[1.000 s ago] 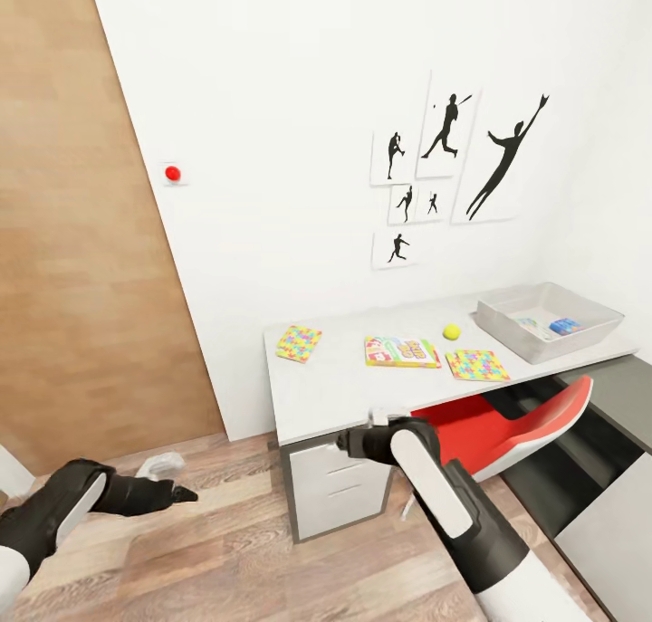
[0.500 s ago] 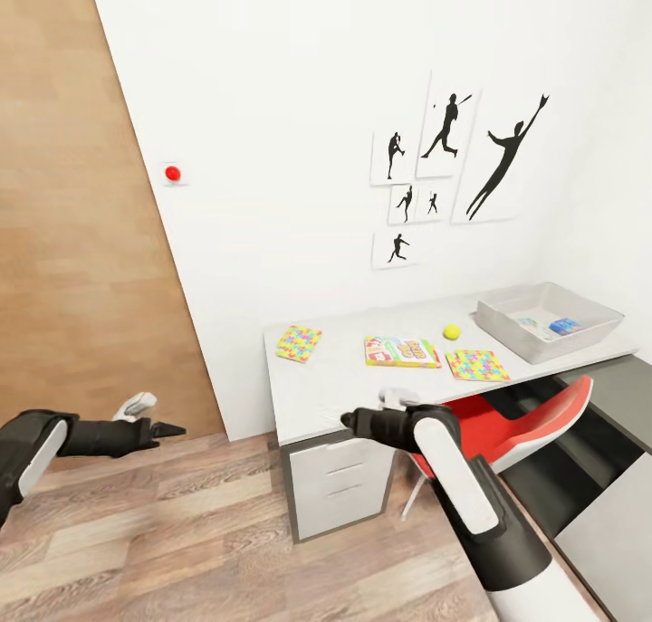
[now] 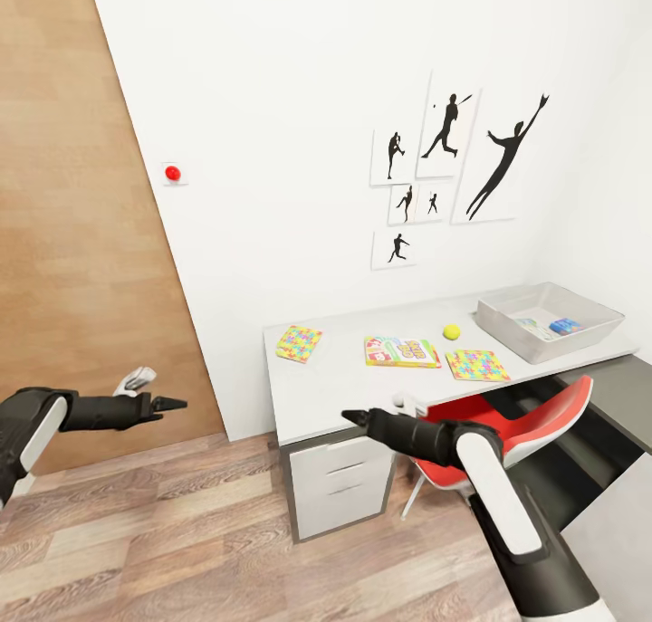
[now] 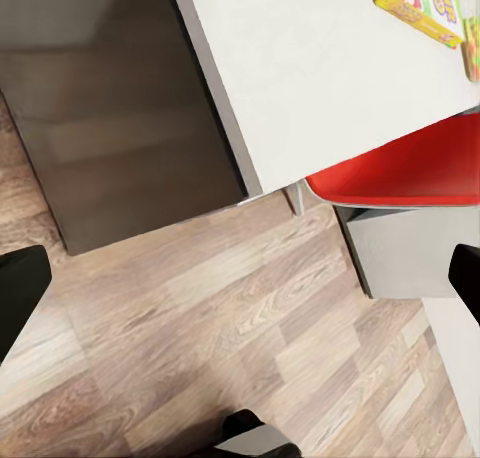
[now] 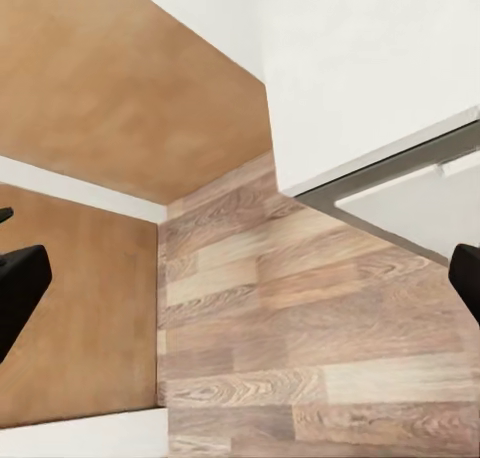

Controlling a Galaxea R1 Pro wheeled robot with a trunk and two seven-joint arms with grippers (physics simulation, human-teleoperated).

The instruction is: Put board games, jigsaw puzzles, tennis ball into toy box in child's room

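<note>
room: wood floor [image 3: 208, 531], white wall; I'm standing short of the table [image 3: 335, 391].
left gripper [image 3: 172, 405]: out over floor, well off the table, jaws wide, empty.
right gripper [image 3: 355, 416]: at the table's near edge, jaws wide, empty.
table items: puzzles [image 3: 299, 342], [image 3: 477, 365]; game [image 3: 402, 351]; ball [image 3: 451, 331].
toy box [image 3: 549, 320]: far end, some items inside.
risk: right arm sits low by the red chair [image 3: 507, 427]; I'd guess driving in clips the edge or chair.

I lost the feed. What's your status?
Both grippers, left and right, open, empty. Ball, game, two puzzles on table. Red chair blocks desk front.
</note>
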